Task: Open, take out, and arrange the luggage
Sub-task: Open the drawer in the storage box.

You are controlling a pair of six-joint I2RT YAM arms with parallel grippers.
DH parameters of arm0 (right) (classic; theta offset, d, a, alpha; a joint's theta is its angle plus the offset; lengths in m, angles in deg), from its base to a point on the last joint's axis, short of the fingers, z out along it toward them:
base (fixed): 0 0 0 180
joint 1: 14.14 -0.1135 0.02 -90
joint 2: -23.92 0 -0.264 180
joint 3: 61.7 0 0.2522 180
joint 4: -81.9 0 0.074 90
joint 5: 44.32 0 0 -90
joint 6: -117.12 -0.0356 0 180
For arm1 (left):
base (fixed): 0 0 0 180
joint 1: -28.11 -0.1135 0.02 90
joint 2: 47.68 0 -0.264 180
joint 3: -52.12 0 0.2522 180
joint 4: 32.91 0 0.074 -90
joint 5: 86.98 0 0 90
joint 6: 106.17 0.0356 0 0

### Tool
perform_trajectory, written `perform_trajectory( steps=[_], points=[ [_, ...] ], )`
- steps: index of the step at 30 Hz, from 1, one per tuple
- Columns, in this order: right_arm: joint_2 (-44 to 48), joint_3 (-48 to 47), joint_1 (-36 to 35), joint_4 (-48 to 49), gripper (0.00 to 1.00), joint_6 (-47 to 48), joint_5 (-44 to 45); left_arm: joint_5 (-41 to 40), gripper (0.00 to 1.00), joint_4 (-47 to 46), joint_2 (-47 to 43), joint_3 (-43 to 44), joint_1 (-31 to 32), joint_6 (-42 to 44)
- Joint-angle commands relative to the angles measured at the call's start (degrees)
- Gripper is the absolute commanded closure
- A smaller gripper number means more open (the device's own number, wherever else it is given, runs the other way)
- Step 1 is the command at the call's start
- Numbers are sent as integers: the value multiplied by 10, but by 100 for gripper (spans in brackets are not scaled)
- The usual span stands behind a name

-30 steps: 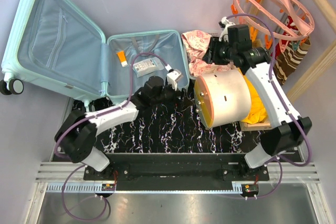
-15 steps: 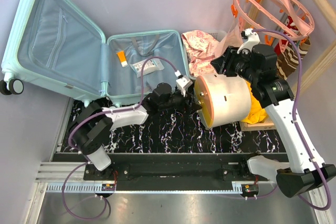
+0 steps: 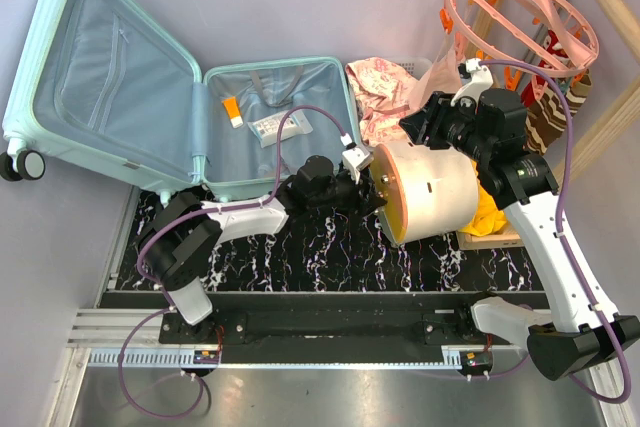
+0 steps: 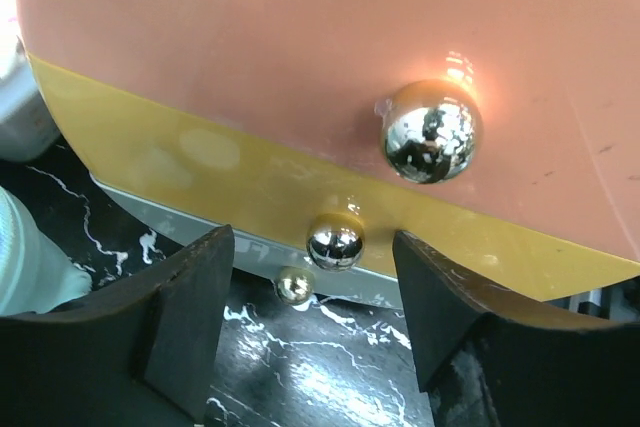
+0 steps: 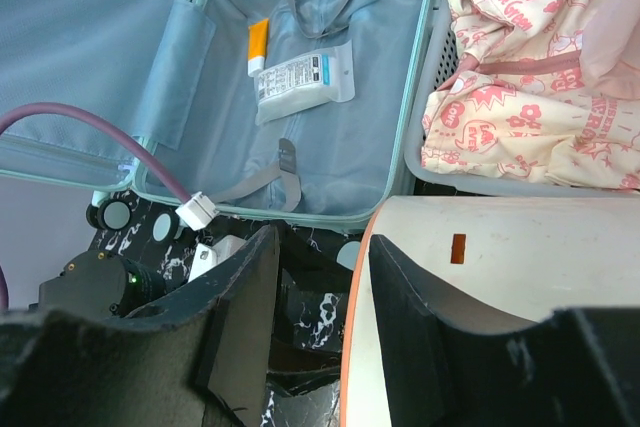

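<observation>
Now, luggage: one large pale mint-blue hard-shell suitcase lies open at the far left of the black marbled tabletop, overhanging its far edge.
Orientation: the two halves spread left to right. The lid half is tipped up and leans toward the far left. The base half lies flat with its lining facing up, just left of the cylinder.
Long axis: the hinge line runs roughly far to near between the halves.
Contents, counted: two things in the base half, one small white-capped orange tube and one flat white printed packet.
Neighbour: one cream cylinder with an orange end lies on its side, its orange end facing left.
Left end effector: open, its dark fingers spread in front of the orange face, gripping nothing.
Right end effector: jaws apart above the cylinder's orange rim. Contact cannot be judged.
Left wrist and overhead: chrome ball knob on the orange face.
Right wrist only: pink-printed cloth in a white mesh basket, close up.
Overhead only: both arms and the whole lid.
</observation>
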Motion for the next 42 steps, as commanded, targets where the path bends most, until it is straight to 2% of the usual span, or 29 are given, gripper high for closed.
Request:
perform_trajectory(
  steps=[1, 7, 14, 18, 19, 21, 22, 24, 27, 33, 42],
  points=[
    [15, 0, -1, 26, 50, 3, -9, -4, 34, -16, 6, 33, 3, 34],
    [10, 4, -1, 27, 50, 3, -11, 7, 42, 5, 10, 38, 3, 46],
    [11, 7, -1, 29, 50, 2, -13, 18, 45, -1, 13, 35, 3, 51],
    [15, 9, -1, 29, 50, 1, -9, 18, 52, -5, 12, 39, 4, 54],
    [17, 10, -1, 30, 50, 1, -8, 19, 59, -6, 12, 40, 4, 54],
    [18, 12, -1, 30, 50, 3, -5, 20, 65, -9, 12, 38, 5, 51],
    [19, 13, -1, 30, 50, 2, -3, 20, 74, -17, 11, 36, 5, 50],
    [18, 14, -1, 30, 50, 4, -3, 19, 87, -21, 10, 33, 4, 44],
    [15, 19, -1, 29, 50, 4, -4, 18, 99, -25, 3, 25, 5, 37],
    [4, 26, -1, 29, 50, 5, -4, 1, 100, -48, -35, -15, 5, 28],
    [-17, 38, -1, 30, 50, 6, 8, -10, 100, -25, -80, -44, 5, 38]
  ],
)
